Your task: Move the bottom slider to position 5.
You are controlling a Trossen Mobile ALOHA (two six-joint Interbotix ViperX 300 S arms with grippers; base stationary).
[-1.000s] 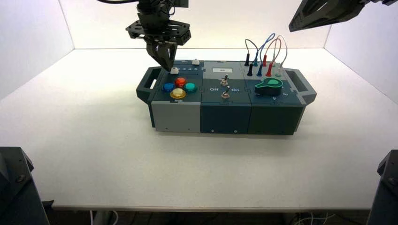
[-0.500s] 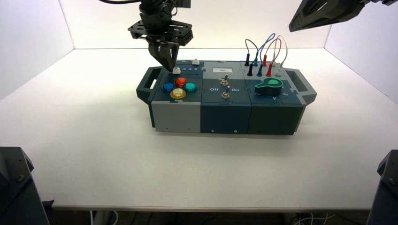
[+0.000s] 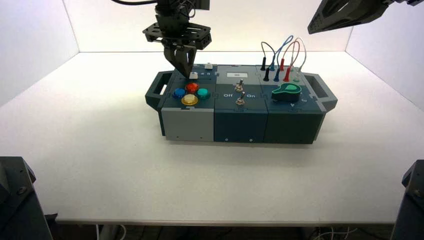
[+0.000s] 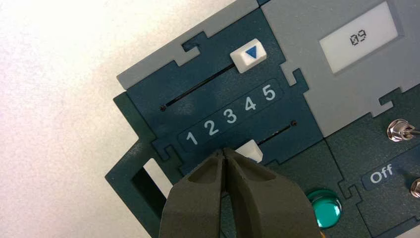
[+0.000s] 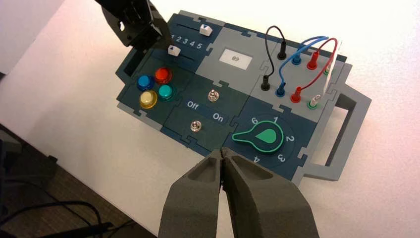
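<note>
Bottom slider [image 4: 251, 150] sits short of position 5 [image 4: 269, 92], left gripper [image 4: 224, 150] at its nine o'clock, jaws pressed together; fingertips could slip over the knob if riding high. Right gripper [image 5: 222, 150] parked at box's two o'clock, closed.

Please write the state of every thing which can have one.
Left gripper: fingers shut, against or just beside bottom slider
Right gripper: fingers shut, raised over the box's near right side
Bottom slider: partway, short of 5
Top slider: at 5
Display: reads 09
Green dial: handle points between 4 and 6
Wires: plugged in
Switches, buttons: cannot tell
</note>
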